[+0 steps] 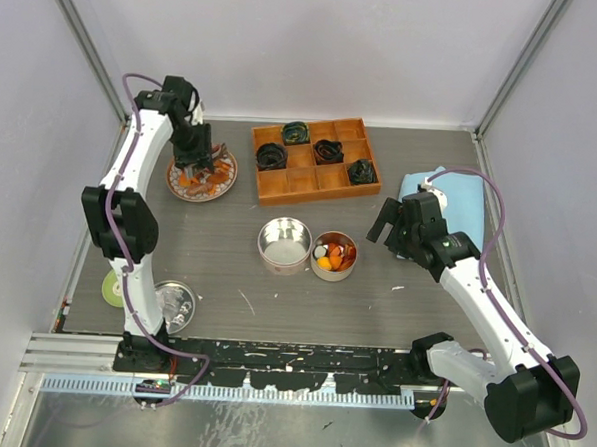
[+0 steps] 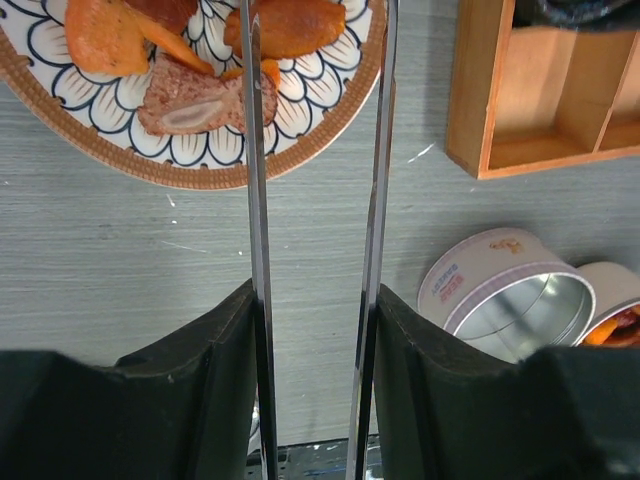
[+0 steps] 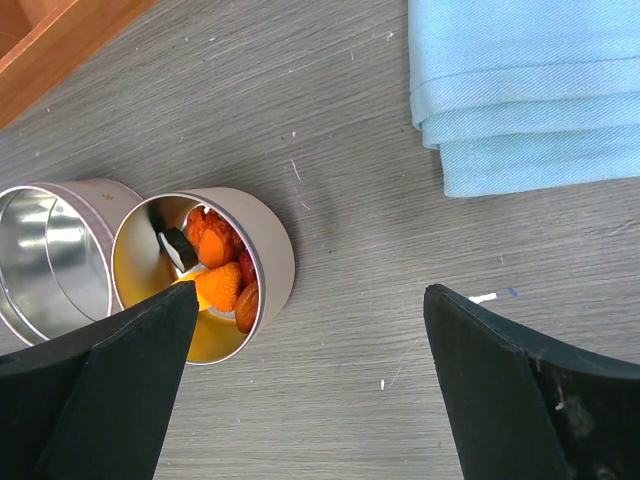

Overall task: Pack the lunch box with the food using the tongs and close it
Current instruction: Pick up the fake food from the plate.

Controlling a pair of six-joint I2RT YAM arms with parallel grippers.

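Steel tongs [image 2: 255, 250], one pair, sit pinched between the left gripper's [image 2: 317, 295] fingers. The two arms stand apart all along. Their tips reach over the plate [image 2: 200, 175] and run out of shot, so I cannot tell whether they clamp anything. One plate lies under those tips with several orange and brown pieces of food [image 2: 285, 25] on it, and one tong arm crosses a brown piece. Right of the tongs are two tins: an empty tin [image 2: 510, 310], then a filled tin [image 3: 270, 240] with orange and red chunks. Beside the tips stands one wooden tray [image 2: 470, 90], twelve compartments, four dark coils [image 1: 272, 157]. The right gripper [image 3: 310, 295] hangs wide open beside the filled tin, with one blue cloth [image 3: 530, 90] past it.
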